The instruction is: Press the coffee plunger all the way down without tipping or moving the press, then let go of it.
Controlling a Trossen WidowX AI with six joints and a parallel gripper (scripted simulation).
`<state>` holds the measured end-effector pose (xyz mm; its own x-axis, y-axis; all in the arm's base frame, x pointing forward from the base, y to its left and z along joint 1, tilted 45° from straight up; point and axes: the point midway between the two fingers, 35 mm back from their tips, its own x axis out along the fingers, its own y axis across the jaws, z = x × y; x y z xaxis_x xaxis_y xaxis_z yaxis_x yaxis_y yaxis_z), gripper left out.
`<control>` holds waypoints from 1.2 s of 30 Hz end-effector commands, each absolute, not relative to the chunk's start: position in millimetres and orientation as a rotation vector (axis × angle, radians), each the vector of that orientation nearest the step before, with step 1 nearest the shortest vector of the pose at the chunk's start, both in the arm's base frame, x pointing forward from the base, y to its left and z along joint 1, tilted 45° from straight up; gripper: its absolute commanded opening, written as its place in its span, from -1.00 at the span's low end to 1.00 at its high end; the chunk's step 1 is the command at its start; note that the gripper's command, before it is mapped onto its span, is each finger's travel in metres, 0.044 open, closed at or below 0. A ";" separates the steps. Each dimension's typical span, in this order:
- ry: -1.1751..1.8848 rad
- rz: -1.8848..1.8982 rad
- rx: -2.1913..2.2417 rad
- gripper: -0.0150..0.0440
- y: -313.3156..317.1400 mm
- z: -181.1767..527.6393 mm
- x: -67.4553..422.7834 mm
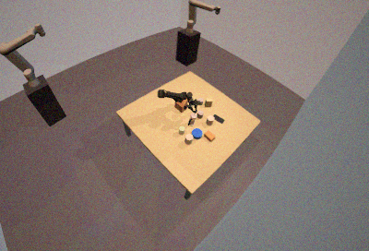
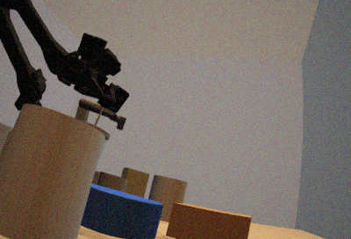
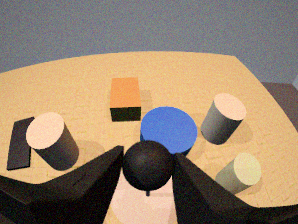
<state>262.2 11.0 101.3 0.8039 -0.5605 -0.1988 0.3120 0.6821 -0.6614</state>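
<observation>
The coffee press [image 3: 143, 211] [image 2: 82, 110] is a pale cylinder standing upright on the table [image 1: 152, 122]. It shows small in the top view [image 1: 193, 116]. Its black round plunger knob [image 3: 148, 164] sits raised on a thin rod [image 2: 98, 116] above the lid. My gripper [image 3: 148, 156] [image 2: 111, 97] [image 1: 194, 108] is directly over the press and is shut on the knob, one dark finger on each side. In the exterior view the fingers hide the knob.
Just beyond the press lie a blue disc [image 3: 169, 129] [image 1: 196, 133] [image 2: 118, 213] and an orange block [image 3: 125, 98] [image 1: 209, 136] [image 2: 206, 226]. Tan cylinders [image 3: 52, 139] [image 3: 221, 117], a pale green cylinder [image 3: 238, 172] and a black flat block [image 3: 20, 143] stand around it.
</observation>
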 end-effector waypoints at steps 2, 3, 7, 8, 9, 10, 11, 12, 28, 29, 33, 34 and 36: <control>0.428 -0.491 -0.668 -0.08 3.2 87.4 260.7; 0.427 -0.491 -0.668 -0.08 1.9 86.1 260.8; 0.421 -0.492 -0.670 -0.08 -3.1 81.7 261.4; 0.419 -0.492 -0.671 -0.08 -4.3 80.8 261.5; 0.418 -0.492 -0.672 -0.08 -5.6 79.9 261.6; 0.416 -0.492 -0.673 -0.08 -6.8 79.0 261.8; 0.414 -0.493 -0.673 -0.08 -8.1 78.2 261.9; 0.412 -0.493 -0.675 -0.08 -9.4 77.5 262.1; 0.401 -0.496 -0.680 -0.08 -14.5 76.2 267.7; 0.401 -0.496 -0.680 -0.08 -14.7 75.8 267.8; 0.401 -0.496 -0.680 -0.08 -14.6 75.7 268.2; 0.401 -0.496 -0.680 -0.08 -14.2 76.0 268.3; 0.401 -0.496 -0.680 -0.08 -14.5 75.6 268.5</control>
